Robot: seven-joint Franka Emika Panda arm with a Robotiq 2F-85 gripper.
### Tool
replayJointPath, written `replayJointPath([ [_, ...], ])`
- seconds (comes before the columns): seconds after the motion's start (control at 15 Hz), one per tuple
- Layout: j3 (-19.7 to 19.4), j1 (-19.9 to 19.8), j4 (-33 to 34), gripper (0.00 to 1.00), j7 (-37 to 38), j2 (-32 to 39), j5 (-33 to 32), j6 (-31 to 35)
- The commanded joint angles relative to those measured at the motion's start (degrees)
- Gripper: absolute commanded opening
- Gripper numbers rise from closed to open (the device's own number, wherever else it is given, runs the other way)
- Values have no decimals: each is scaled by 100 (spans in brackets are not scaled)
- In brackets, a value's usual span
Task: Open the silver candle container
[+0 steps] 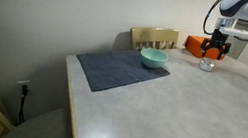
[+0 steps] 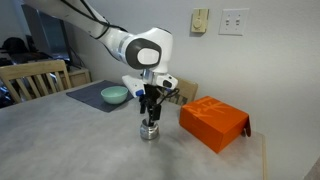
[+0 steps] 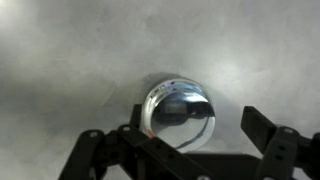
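**Open jaws poised over the tin, lid not yet off**

In the wrist view, the tin [image 3: 178, 110] sits in the middle of the frame, seen from straight above. It is a small round silvery container with a shiny top, standing on the pale grey worktop [image 3: 60, 50]. The jaws are spread wide. One dark finger is at 8 o'clock of the tin and the other at 4 o'clock, and neither seems to touch it.

In an exterior view, the arm [image 2: 145, 48] comes down from 12 o'clock, and the jaws hang just above the tin, which stands upright on bare worktop. An orange box [image 2: 213, 122] lies near the tin at 3 o'clock, apart from it. Farther back, at 10 o'clock, a teal bowl [image 2: 115, 95] rests on a dark mat [image 2: 90, 98]. Beyond that, a wooden chair [image 2: 35, 80] stands at the worktop's edge.

The lid looks closed, so the task seems to be at its start, with the jaws lined up for a grasp. The next move probably calls for a short descent and then closing on the lid's rim alone, above the seam. After that would come a straight lift or a slight twist. Nothing holds the base down, so a tight lid may carry the whole tin up with it.
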Motion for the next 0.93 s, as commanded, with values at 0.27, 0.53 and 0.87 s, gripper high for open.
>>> replayJointPath([
  [0.27,-142,87,563,100,428,447,70,-400],
  [0.53,-148,80,695,97,504,551,76,-485],
  [0.87,-144,94,743,55,559,571,73,-558],
])
